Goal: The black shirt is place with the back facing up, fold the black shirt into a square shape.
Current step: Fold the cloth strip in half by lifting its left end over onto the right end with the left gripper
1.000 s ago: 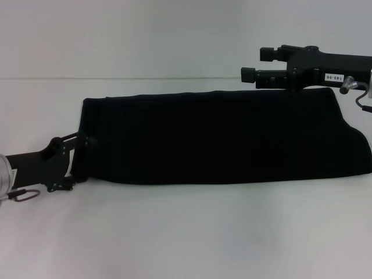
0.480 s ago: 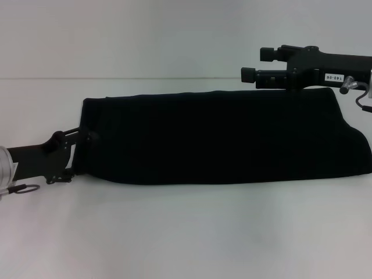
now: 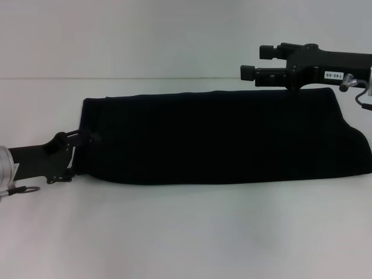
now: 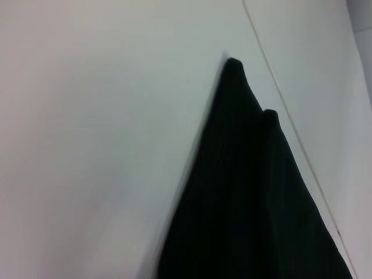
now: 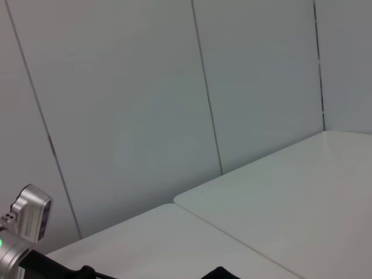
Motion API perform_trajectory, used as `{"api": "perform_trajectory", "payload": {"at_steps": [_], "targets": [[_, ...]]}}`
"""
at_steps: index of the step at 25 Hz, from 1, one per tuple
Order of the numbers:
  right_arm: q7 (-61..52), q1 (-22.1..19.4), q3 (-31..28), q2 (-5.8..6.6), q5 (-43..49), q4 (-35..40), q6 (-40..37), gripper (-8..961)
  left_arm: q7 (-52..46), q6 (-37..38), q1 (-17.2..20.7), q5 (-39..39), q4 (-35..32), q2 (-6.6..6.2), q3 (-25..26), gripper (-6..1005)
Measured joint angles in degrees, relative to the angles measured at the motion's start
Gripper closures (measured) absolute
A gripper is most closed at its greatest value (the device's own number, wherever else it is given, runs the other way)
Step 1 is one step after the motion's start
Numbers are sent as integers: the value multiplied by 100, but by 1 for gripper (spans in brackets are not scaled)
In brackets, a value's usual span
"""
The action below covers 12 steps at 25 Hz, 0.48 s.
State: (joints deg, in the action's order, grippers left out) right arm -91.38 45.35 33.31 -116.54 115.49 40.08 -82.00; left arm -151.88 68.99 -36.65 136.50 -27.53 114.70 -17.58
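**Inspector:** Where it lies across the white table (image 3: 186, 232), the black shirt (image 3: 221, 136) is folded into a long band running left to right, plain and matte, with no lettering showing.

**Clerk:** And the left gripper (image 3: 87, 139)?

**Inspector:** At the band's left end, fingertips touching the cloth edge. They are open, not clamping it.

**Clerk:** The right gripper (image 3: 256, 63)?

**Inspector:** Lifted over the far right corner, fingers apart, holding nothing.

**Clerk:** The wrist cameras?

**Inspector:** The left wrist view shows two pointed dark folds of the shirt (image 4: 250, 192) against the tabletop. The right wrist view shows mostly the panelled wall (image 5: 145, 104).
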Motion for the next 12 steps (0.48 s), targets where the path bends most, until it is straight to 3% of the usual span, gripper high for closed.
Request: {"api": "perform_trajectory", "payload": {"at_steps": [7,12], "targets": [[13,21,0,0,0,0,0,53,124,79,0,6,-14,0,-144,109],[13,36,0,12,-1,0,0,52,249,75,24,37,-81,0,-198,207]]}}
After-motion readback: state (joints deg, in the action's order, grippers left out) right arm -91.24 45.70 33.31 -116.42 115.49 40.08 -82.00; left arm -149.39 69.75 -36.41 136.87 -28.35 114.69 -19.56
